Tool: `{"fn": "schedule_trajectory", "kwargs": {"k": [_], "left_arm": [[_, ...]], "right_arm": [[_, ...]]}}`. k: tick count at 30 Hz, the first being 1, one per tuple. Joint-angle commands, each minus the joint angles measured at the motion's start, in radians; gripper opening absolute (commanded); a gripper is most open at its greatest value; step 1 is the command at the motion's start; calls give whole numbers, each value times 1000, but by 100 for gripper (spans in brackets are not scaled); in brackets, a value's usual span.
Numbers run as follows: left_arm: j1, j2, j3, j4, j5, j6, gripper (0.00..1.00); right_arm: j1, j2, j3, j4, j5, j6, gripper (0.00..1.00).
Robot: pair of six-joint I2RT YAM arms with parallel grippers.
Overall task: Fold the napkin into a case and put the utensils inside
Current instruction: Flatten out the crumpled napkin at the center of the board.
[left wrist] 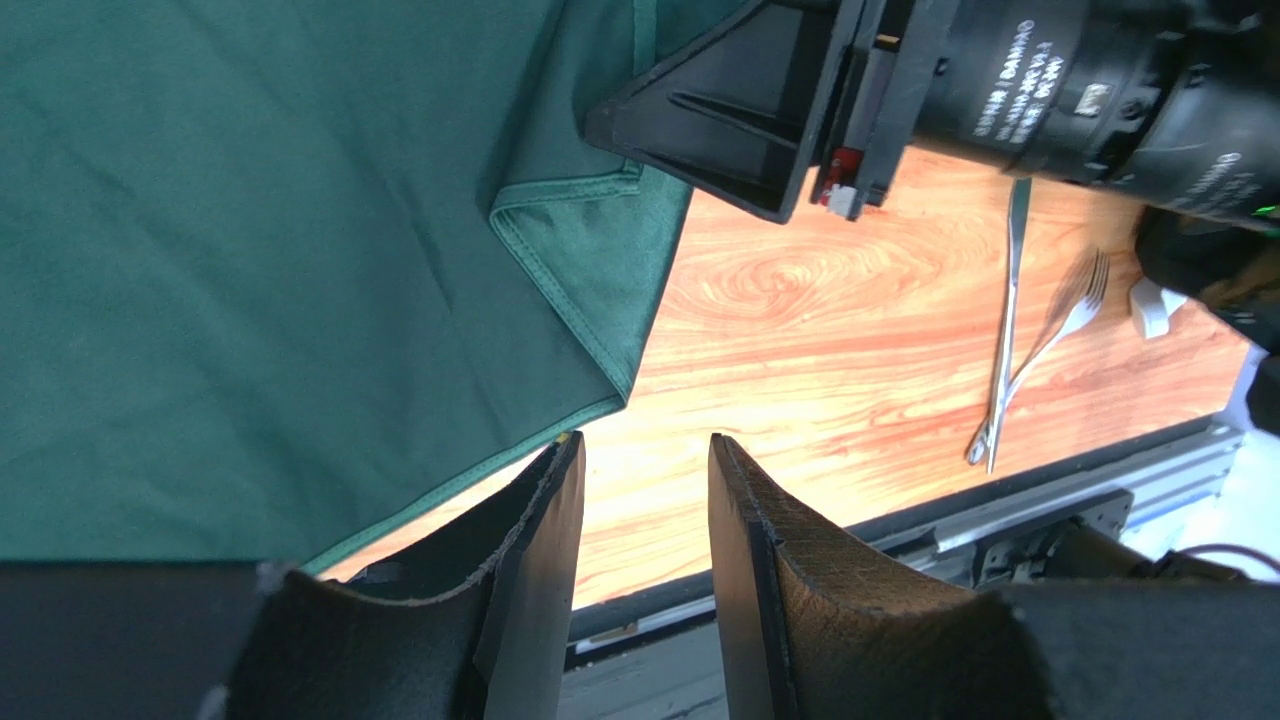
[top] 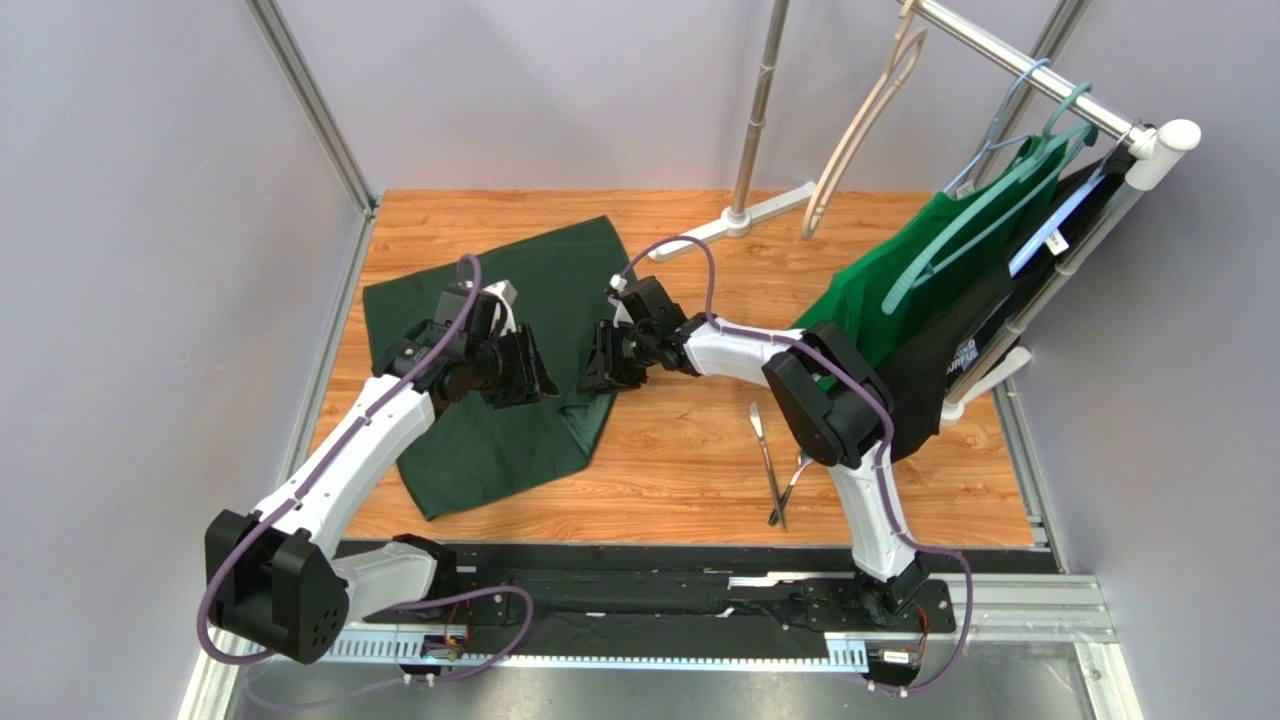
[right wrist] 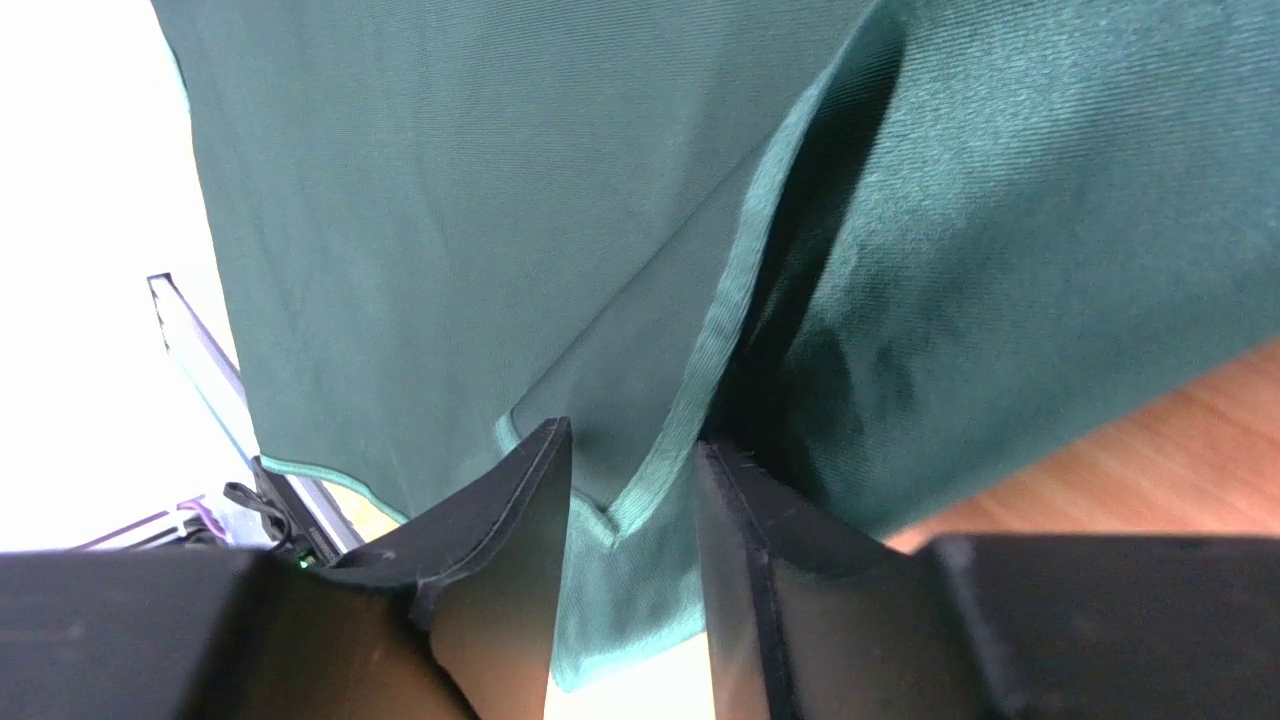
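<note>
One dark green napkin [top: 556, 270]. Two silver utensils [top: 771, 458], one a fork [left wrist: 1074, 300]. One bright green garment [top: 860, 308]. One table [top: 676, 450].

A green garment [top: 879, 293] hangs from a rack [top: 1052, 75]

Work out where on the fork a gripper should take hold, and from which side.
Grip the fork at mid-handle, coming straight down with the jaws across its narrow width. It lies flat on the table, so nothing slips under it; its handle end meets the other utensil, where a grip would probably catch both.
</note>
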Motion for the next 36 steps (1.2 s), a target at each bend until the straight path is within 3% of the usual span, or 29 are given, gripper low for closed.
{"fn": "schedule_trajectory", "kwargs": {"k": [1,2,3,10,12,13,14,17,18,21,25,29,36], "left_arm": [[44,-14,27,-4,33,-37,45],[70,-8,23,-1,33,-43,45],[90,-2,23,2,33,-46,45],[254,279,105,65,57,-49,43],[277,346,141,65,41,-45,42],[289,360,149,66,27,-42,42],[296,369,162,63,12,-37,43],[323,417,196,28,-65,-17,46],[328,444,202,20,-92,-14,47],[389,541,253,-19,-91,-5,45],[409,638,316,-53,-108,12,44],[418,739,411,-85,-107,10,44],[418,963,621,-116,19,26,44]], "right_arm": [[3,15,23,82,-32,48,22],[0,-5,21,58,-24,37,5],[-6,-18,17,29,-12,27,0],[-64,-324,-166,-384,236,-230,0],[-98,-415,-262,-425,269,-262,14],[-103,-440,-279,-436,295,-279,36],[-103,-460,-291,-456,327,-286,45],[-90,-500,-257,-441,425,-329,60],[-80,-490,-183,-427,485,-346,62],[-74,-353,-1,-320,444,-398,65],[-69,-27,345,-425,360,-420,58],[-41,67,411,-343,356,-409,55],[-38,145,448,-290,389,-380,54]]}}
